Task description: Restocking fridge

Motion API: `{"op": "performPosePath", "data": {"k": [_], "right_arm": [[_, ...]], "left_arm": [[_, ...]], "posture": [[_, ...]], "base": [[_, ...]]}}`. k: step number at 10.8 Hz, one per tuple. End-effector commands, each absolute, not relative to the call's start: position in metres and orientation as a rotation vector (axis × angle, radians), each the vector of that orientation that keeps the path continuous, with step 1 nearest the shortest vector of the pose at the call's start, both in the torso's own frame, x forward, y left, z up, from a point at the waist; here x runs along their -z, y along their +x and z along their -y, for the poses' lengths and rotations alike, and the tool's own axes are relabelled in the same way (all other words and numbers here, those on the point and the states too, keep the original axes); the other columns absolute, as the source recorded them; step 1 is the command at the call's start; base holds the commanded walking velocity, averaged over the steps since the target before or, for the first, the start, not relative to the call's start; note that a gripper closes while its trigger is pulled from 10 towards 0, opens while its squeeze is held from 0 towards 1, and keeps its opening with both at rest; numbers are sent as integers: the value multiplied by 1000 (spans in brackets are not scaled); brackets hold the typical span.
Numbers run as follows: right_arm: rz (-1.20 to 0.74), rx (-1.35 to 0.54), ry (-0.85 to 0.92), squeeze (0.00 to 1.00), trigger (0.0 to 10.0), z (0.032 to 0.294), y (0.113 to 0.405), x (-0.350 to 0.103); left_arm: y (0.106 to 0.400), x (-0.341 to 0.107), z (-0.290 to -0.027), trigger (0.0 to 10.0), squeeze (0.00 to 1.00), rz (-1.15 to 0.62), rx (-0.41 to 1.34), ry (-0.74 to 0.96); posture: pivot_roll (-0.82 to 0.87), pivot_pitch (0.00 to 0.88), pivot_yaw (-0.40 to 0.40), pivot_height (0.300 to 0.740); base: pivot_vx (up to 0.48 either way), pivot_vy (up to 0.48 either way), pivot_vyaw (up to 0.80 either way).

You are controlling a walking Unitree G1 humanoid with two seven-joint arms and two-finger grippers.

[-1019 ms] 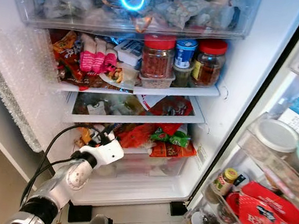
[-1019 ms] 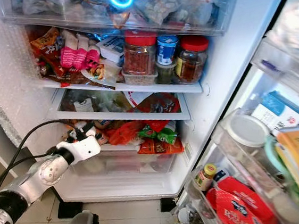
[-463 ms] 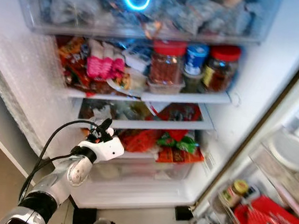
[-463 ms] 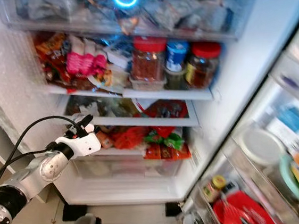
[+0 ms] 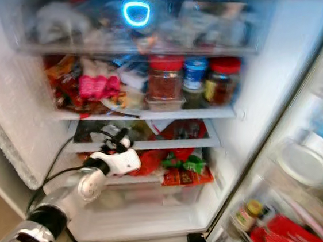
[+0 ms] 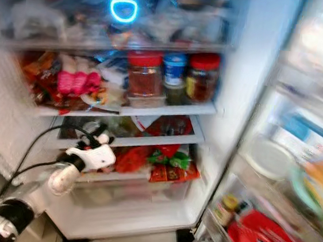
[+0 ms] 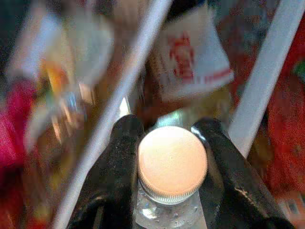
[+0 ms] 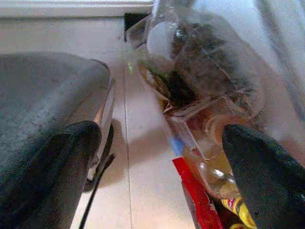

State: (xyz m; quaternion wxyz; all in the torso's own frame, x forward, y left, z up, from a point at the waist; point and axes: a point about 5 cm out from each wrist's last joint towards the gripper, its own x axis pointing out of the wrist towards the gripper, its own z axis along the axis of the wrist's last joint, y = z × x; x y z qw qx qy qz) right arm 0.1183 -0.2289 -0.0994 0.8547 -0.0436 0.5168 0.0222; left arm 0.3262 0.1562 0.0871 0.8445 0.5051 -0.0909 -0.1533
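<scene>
A: Where's the left gripper [image 7: 167,143]?

B: Reaching into the open fridge [image 5: 257,90], at the left end of the shelf [image 5: 147,144] w/ flat packets. Head views are blurred.

A: Fingers?

B: Closed on a clear water bottle [image 7: 169,205], one black finger [image 7: 119,157] each side of its neck, just under the pale cap [image 7: 172,162]. Bottle points toward the shelf's white front rail.

A: Right gripper [image 8: 157,167]?

B: Hanging low by the door bins, fingers spread wide, holding nothing (tiled floor below it).

A: Other stuff nearby?

B: Three jars [image 5: 191,81] one shelf up, red and green packets [image 5: 183,161] right of the gripper.
</scene>
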Motion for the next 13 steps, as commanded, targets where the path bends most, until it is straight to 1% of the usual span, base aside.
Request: {"op": "performPosePath", "data": {"k": [1, 3, 6, 9, 11, 13], "right_arm": [[-1081, -133, -60, 0, 10000, 207, 122, 102], [-1083, -135, -58, 0, 10000, 207, 122, 102], [-1086, -129, -49, 0, 10000, 207, 121, 103], [-1090, -127, -54, 0, 10000, 209, 121, 102], [-1092, -125, -55, 0, 10000, 210, 120, 102], [-1090, -124, -55, 0, 10000, 211, 121, 102]], "left_arm": [[327, -85, -162, 10000, 0, 164, 322, 1073], [325, -79, -164, 10000, 0, 135, 333, 1058], [325, -69, -165, 10000, 0, 90, 361, 1078], [325, -59, -174, 10000, 0, 23, 354, 1117], [322, -49, -182, 10000, 0, -49, 373, 1179], [320, -38, -200, 10000, 0, -172, 365, 1317]], "posture": [[21, 10, 11, 637], [17, 22, 15, 637], [1, 28, 16, 637], [-9, 37, 11, 637], [-12, 40, 9, 637], [-20, 48, 5, 637]], "base": [[304, 0, 0], [302, 0, 0], [301, 0, 0], [289, 0, 0], [120, 0, 0], [0, 0, 0]]}}
